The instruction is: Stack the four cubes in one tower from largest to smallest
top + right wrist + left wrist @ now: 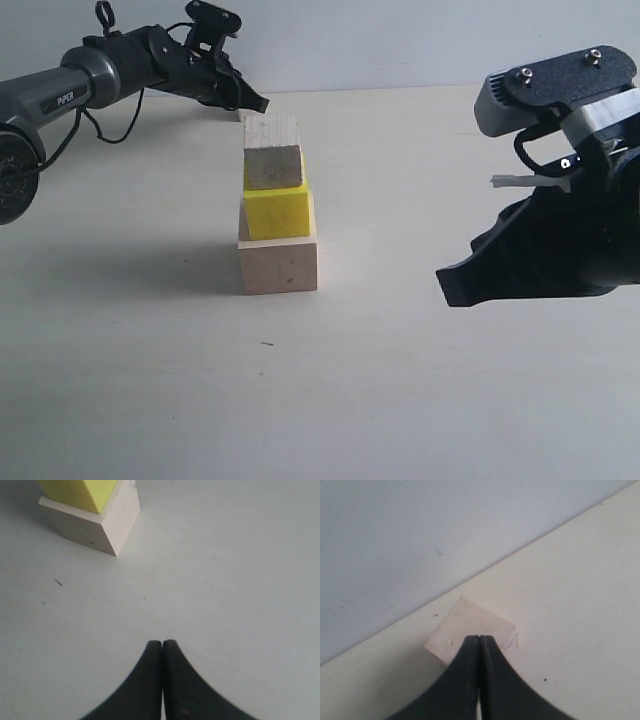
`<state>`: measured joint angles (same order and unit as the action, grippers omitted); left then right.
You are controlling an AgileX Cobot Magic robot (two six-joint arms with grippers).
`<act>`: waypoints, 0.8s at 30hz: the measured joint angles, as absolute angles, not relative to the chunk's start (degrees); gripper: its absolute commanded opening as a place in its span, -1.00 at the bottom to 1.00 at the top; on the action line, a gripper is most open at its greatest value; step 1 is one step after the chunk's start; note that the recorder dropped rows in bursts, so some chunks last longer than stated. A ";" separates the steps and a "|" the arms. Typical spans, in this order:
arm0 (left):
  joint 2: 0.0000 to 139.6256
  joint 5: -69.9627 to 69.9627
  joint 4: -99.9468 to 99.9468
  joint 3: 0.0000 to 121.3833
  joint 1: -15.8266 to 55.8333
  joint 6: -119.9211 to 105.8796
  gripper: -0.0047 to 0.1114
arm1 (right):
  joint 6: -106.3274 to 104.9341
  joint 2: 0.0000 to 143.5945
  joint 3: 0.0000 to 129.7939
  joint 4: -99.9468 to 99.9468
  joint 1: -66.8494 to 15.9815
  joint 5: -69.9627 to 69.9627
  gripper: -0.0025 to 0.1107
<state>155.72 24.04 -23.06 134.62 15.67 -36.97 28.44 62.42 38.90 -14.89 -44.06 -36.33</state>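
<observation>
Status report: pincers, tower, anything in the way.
Left pincer shut, empty, tips at the loose small cube. Right pincer shut, empty, off the tower. Tower three high: wood, yellow, wood. Nothing blocking in view.

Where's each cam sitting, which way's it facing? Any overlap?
Exterior: raised, looking down at an angle on the three-cube tower; left gripper behind it, right gripper at right.
Left wrist: looks down past shut jaws at a pale cube by the wall.
Right wrist: looks across the table past shut jaws at the tower's base.
Shared: exterior and right wrist both show the yellow cube on the large pale cube.
</observation>
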 measured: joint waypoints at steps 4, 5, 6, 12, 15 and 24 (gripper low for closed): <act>155.77 24.38 -23.16 134.74 15.67 -36.97 -0.92 | 28.44 62.42 38.90 -14.89 -44.06 -36.48 -0.96; 155.77 24.51 -23.29 134.74 15.67 -36.97 -0.92 | 28.44 62.42 38.90 -14.89 -44.06 -36.48 -0.96; 155.77 24.98 -23.29 134.74 15.67 -36.97 -0.92 | 28.44 62.42 38.90 -14.89 -44.06 -36.48 -0.96; 155.18 28.80 -21.69 135.07 15.67 -36.24 -0.92 | 28.44 62.42 38.90 -14.89 -44.06 -36.48 -0.96; 154.67 30.91 -20.24 135.07 15.67 -35.09 -0.92 | 28.44 62.42 38.90 -14.89 -44.06 -36.48 -0.96; 153.90 38.99 -19.02 134.51 13.68 -34.49 -0.92 | 28.33 62.42 38.90 -14.89 -44.06 -36.48 -0.96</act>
<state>153.90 38.99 -19.02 134.51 13.68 -34.49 28.33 62.42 38.90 -14.89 -44.06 -36.48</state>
